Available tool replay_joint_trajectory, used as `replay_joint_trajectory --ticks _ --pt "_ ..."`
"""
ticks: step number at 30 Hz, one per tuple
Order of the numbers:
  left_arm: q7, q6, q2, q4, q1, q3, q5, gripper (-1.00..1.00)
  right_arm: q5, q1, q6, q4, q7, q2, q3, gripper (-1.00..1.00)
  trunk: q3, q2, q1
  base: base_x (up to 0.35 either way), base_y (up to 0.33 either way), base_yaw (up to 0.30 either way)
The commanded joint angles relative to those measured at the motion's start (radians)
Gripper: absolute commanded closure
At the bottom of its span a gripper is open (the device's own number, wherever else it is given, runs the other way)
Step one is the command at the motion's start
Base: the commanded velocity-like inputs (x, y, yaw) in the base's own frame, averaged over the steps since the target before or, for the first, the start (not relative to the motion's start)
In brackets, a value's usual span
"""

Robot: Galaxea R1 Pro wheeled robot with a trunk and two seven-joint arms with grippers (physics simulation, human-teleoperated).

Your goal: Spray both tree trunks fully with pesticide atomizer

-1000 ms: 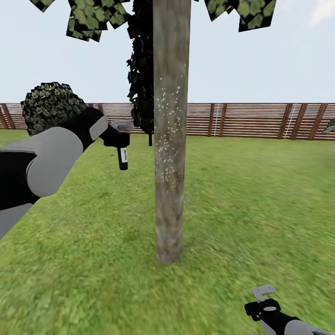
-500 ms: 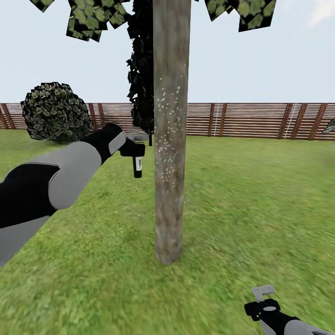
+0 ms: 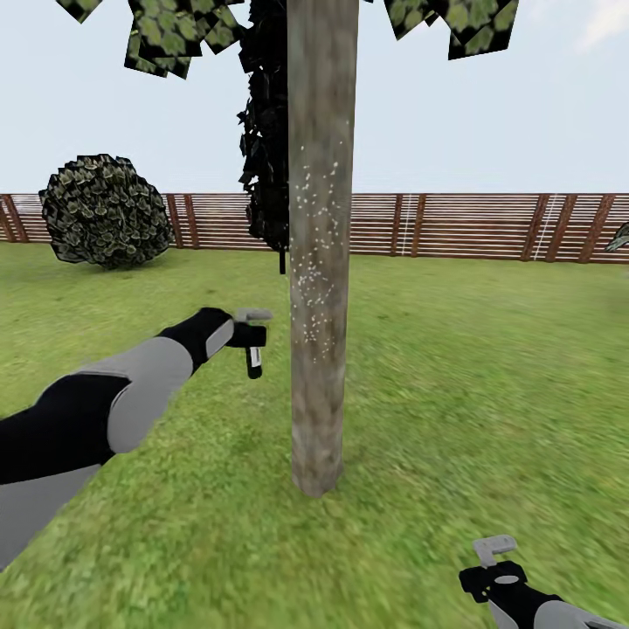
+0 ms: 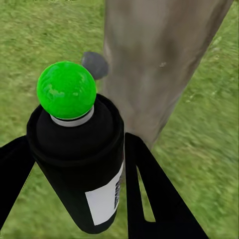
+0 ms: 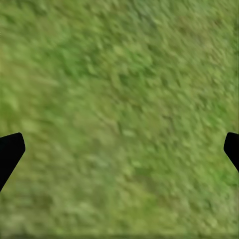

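The tree trunk (image 3: 321,262) rises straight from the lawn in the middle of the head view, with white specks scattered over its middle height. Just left of it, at about the height of the lower specks, my left gripper (image 3: 251,339) is shut on the pesticide atomizer (image 3: 253,360), a small black can with a white label. In the left wrist view the atomizer (image 4: 79,164) sits between my fingers (image 4: 149,194), its green knob up, and the trunk (image 4: 154,64) stands close behind it. My right gripper (image 3: 496,568) hangs low at the front right, open over bare grass (image 5: 119,99).
A brown slat fence (image 3: 480,225) runs across the back of the lawn. A round shrub (image 3: 105,210) stands at the far left. A dark narrow conifer (image 3: 266,131) rises behind the trunk. Blotchy leaves (image 3: 166,31) hang overhead. Open grass lies on all sides.
My left arm has come down with the atomizer, from about fence height to lower beside the trunk, and a little closer to it. The right arm and the view have not moved.
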Motion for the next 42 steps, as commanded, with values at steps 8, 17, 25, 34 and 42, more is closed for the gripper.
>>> replay_joint_trajectory --ticks 8,17,25,34,42 --pt "-0.001 -0.092 0.007 0.001 0.078 0.002 -0.001 1.0 0.0 0.0 0.001 0.0 0.0 0.0 0.0 -1.0 0.0 0.0 0.0 0.0 0.0 0.0" --pt "-0.001 -0.169 0.008 0.001 0.161 0.002 -0.001 1.0 0.0 0.0 0.001 0.0 0.0 -0.001 0.0 -1.0 0.0 0.0 0.0 0.0 0.0 0.0" --pt "-0.002 -0.192 0.063 0.001 0.171 0.002 -0.001 1.0 0.0 0.0 0.001 0.0 0.001 -0.001 0.0 -1.0 0.0 0.0 0.0 0.0 0.0 0.0" --pt "-0.002 -0.156 0.118 -0.018 0.172 -0.006 0.001 1.0 0.0 0.0 0.001 0.0 0.0 -0.001 0.0 -1.0 0.0 0.0 0.0 0.0 0.0 0.0" --pt "-0.002 -0.15 0.12 -0.026 0.172 -0.005 0.001 1.0 0.0 0.0 0.0 0.0 0.001 -0.001 0.0 -1.0 0.0 0.0 0.0 0.0 0.0 0.0"
